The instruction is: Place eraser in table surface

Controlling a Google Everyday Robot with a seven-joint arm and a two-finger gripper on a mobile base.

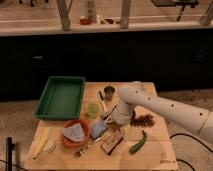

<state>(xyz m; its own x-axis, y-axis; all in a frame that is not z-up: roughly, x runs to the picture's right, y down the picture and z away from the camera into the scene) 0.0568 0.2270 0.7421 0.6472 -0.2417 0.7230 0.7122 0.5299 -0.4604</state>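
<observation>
The pale-wood table surface (150,152) carries many small items. A blue-grey block (98,129), which looks like the eraser, sits near the table's middle, just right of the orange bowl. My white arm reaches in from the right and bends down. My gripper (111,120) is directly above and to the right of the blue-grey block, close to it or touching it. I cannot tell whether it holds the block.
A green tray (61,96) stands at the back left. An orange bowl (75,134) holds a grey cloth. Around the gripper lie a green cup (92,110), a small brown cup (109,91), a dark pen (102,101), a dark cluster (144,120), a green vegetable (138,142), a brown packet (112,143) and a yellow item (42,145).
</observation>
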